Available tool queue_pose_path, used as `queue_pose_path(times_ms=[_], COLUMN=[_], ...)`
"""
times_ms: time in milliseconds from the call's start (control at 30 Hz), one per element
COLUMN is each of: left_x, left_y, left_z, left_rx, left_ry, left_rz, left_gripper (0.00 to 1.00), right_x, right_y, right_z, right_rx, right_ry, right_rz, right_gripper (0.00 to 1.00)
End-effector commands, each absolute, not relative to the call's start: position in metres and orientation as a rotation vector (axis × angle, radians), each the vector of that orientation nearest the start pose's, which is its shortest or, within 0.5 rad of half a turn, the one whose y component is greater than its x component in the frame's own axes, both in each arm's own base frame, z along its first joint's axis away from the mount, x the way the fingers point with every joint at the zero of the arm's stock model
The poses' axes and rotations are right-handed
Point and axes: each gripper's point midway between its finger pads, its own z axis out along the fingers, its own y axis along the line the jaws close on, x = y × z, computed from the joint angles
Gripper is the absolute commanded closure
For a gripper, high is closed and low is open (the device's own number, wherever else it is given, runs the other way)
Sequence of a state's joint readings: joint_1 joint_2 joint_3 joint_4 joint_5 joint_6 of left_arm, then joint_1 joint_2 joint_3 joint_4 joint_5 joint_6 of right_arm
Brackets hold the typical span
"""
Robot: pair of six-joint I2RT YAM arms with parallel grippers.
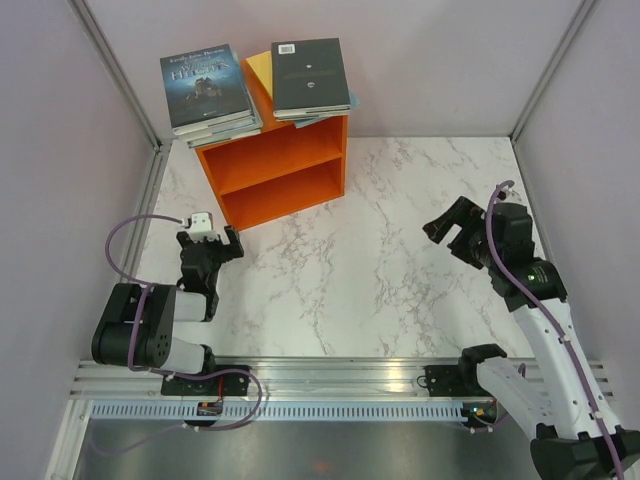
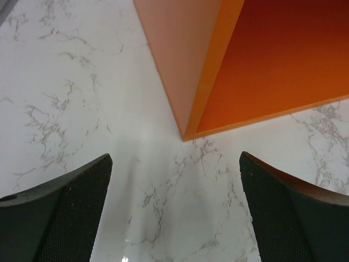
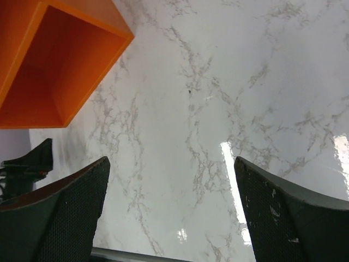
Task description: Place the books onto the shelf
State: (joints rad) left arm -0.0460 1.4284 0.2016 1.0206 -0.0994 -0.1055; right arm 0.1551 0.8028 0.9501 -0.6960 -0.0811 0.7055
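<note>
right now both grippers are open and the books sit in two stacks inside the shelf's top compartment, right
No: the top external view shows the books in two stacks on top of the shelf, not inside it. Rest holds.

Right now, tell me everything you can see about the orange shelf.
The shelf is a boxy, bright orange unit that looks like painted wood. Its open front is turned toward the arms at a slight angle. One middle board splits it into two compartments, and both look empty in what shows. It stands upright at the far left of the marble table. Two stacks of books lie flat side by side on its top. Nothing else touches it.
</note>
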Motion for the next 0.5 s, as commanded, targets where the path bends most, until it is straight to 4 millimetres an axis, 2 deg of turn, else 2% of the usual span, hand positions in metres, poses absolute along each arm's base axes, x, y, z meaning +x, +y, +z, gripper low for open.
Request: queue_pose_path(times_ms=[0, 33, 67, 100, 167, 200, 233, 267, 300, 333, 367, 400, 467], left_x=[0.368, 0.368, 0.367, 0.368, 0.368, 0.368, 0.368, 0.368, 0.372, 0.372, 0.372, 0.371, 0.371], left_y=[-0.001, -0.001, -0.002, -0.002, -0.002, -0.002, -0.002, -0.004, -0.008, -0.022, -0.028, -0.029, -0.028], left_z=[0.108, 0.109, 0.108, 0.108, 0.108, 0.108, 0.108, 0.108, 0.110, 0.104, 0.106, 0.106, 0.106], left_rx=[-0.074, -0.073, -0.069, -0.069, -0.068, -0.069, -0.068, -0.050, -0.017, 0.057, 0.114, 0.117, 0.117], left_ry=[1.621, 1.620, 1.627, 1.630, 1.624, 1.626, 1.630, 1.630, 1.629, 1.657, 1.652, 1.651, 1.648], left_rz=[0.010, 0.011, 0.008, 0.008, 0.009, 0.008, 0.007, 0.005, -0.006, -0.061, -0.070, -0.075, -0.075], left_gripper=[0.00, 0.00, 0.00, 0.00, 0.00, 0.00, 0.00, 0.00, 0.00, 0.00, 0.00, 0.00, 0.00], right_x=[0.271, 0.273, 0.280, 0.282, 0.291, 0.289, 0.290, 0.301, 0.290, 0.289, 0.296, 0.286, 0.284], right_y=[0.064, 0.061, 0.058, 0.051, 0.037, 0.028, 0.014, 0.013, 0.014, 0.015, 0.021, 0.018, 0.008], right_z=[0.226, 0.213, 0.214, 0.202, 0.199, 0.182, 0.176, 0.182, 0.154, 0.148, 0.159, 0.130, 0.122], right_rx=[0.633, 0.581, 0.526, 0.401, 0.308, 0.300, 0.310, 0.312, 0.275, 0.179, 0.131, 0.115, 0.151], right_ry=[2.079, 2.104, 2.083, 2.115, 2.084, 2.093, 2.063, 1.964, 1.951, 1.908, 1.801, 1.813, 1.767], right_rz=[0.475, 0.427, 0.391, 0.297, 0.170, 0.104, 0.019, 0.032, 0.038, 0.022, 0.061, 0.036, -0.008], right_gripper=[0.02, 0.02, 0.02, 0.02, 0.02, 0.02, 0.02, 0.02, 0.02, 0.02, 0.02, 0.02, 0.02])
